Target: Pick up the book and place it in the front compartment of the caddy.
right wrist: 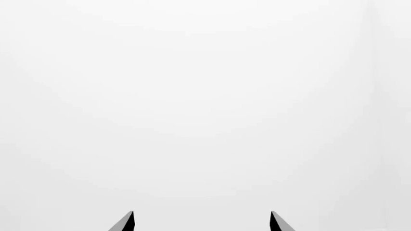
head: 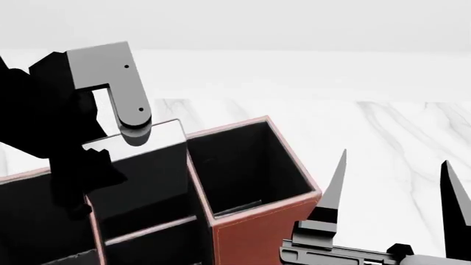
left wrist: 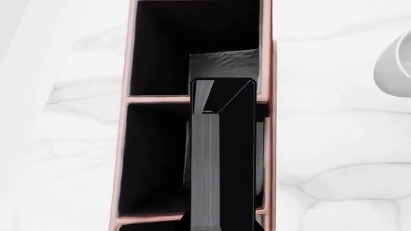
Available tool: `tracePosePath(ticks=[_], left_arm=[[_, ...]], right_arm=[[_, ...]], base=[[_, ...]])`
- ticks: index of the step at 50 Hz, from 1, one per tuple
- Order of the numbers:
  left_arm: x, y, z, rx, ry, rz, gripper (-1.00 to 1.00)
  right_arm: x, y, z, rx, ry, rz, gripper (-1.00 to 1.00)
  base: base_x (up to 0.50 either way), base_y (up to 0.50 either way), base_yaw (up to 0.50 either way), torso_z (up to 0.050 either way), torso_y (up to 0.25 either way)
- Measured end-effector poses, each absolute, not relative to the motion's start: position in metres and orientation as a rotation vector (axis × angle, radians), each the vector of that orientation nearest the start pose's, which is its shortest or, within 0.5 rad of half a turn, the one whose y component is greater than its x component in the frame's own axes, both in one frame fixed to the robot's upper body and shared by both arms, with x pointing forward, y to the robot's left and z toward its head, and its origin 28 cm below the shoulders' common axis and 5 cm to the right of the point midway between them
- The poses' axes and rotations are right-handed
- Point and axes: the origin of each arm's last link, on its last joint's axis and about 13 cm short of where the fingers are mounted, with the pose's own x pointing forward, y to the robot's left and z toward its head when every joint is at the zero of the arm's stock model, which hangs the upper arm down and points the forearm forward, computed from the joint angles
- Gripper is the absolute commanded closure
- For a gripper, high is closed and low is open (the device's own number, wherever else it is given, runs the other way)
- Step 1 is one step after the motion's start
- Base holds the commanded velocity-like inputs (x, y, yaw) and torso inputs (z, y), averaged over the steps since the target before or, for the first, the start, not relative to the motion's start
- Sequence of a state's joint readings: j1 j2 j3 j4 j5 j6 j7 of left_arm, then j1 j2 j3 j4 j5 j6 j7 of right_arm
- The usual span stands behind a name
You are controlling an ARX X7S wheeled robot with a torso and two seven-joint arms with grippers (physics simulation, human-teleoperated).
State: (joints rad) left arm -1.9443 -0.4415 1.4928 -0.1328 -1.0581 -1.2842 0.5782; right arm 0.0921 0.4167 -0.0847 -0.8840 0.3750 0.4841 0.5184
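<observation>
My left gripper is shut on the black book (left wrist: 222,159); its fingers are hidden behind the book in the left wrist view. The book, with its grey-white page edge, stands upright and reaches down into the reddish-brown caddy (left wrist: 123,144). It sits at one side of a black-lined squarish cell (left wrist: 154,159), its far end at the pale divider. In the head view the book (head: 143,176) stands in the caddy (head: 250,237) beside the tall-walled corner cell (head: 235,165). My right gripper (head: 394,165) is open and empty beside the caddy; its fingertips (right wrist: 130,216) show only bare white.
The caddy stands on a white marble table (left wrist: 334,159). A white mug (left wrist: 395,67) is at the edge of the left wrist view, apart from the caddy. My left arm (head: 44,121) hangs over the caddy's left part.
</observation>
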Motion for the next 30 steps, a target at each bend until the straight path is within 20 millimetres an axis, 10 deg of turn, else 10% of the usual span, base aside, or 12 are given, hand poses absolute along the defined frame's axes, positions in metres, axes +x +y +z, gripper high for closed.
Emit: tracePosePath(ticks=[30], left_arm=[[0.344,0.211,0.326,0.808,0.825,-0.818,1.0]], right_arm=[[0.179,-0.116,0.172,-0.013,-0.408,-0.12,-1.0]], base=[[0.0,0.0,0.0,0.0,0.001]])
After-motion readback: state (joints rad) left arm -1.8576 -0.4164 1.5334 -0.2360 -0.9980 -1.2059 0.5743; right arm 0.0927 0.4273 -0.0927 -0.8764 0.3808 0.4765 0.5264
